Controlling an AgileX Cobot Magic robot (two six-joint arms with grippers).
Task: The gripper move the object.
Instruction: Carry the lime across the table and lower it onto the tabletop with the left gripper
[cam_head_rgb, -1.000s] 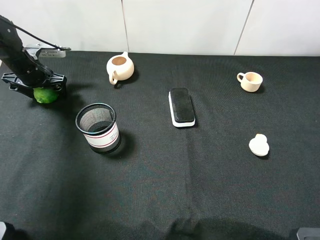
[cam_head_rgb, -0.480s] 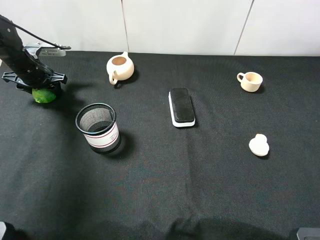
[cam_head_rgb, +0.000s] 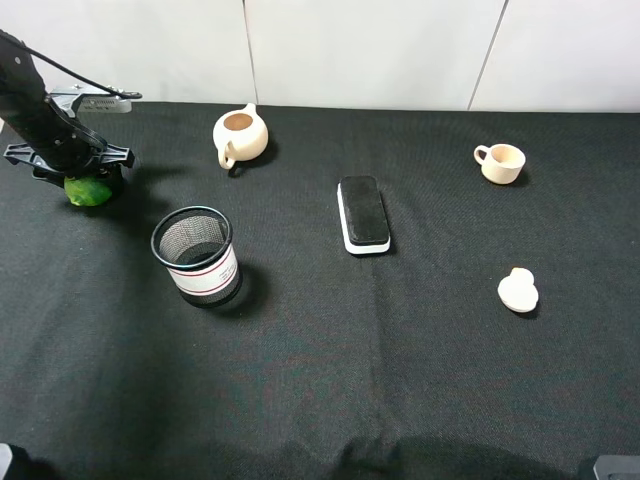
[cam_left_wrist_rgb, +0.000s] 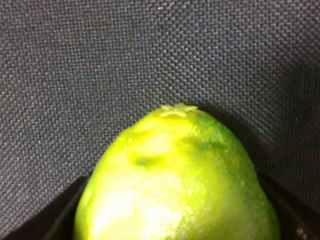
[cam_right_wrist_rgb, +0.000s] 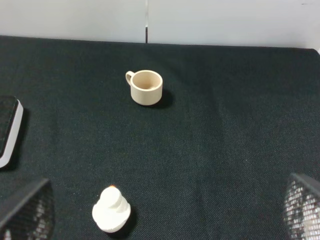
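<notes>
While scanning the far left edge of the black cloth (cam_head_rgb: 330, 390), found the left gripper (cam_head_rgb: 88, 183) set low and clamped on the lime (cam_head_rgb: 90, 194), with a jaw on either side of the fruit. From the left wrist view, saw glossy green skin filling the lower part of the picture, a pale star-shaped stem scar at its tip, and dark jaw edges at both sides of the fruit. Could not tell whether the lime touched the cloth or hung just above it. Placed the lime well left of the teapot (cam_head_rgb: 240, 135) and behind the mesh cup (cam_head_rgb: 195, 256). Noted an eraser (cam_head_rgb: 364, 214) near the middle, lying front to back. From the right wrist view, found the right gripper (cam_right_wrist_rgb: 162, 210) spread wide, fingertips (cam_right_wrist_rgb: 25, 212) apart over bare cloth. Saw beyond them a small white figure (cam_right_wrist_rgb: 111, 212) and, farther off, an upright beige cup (cam_right_wrist_rgb: 146, 88).
</notes>
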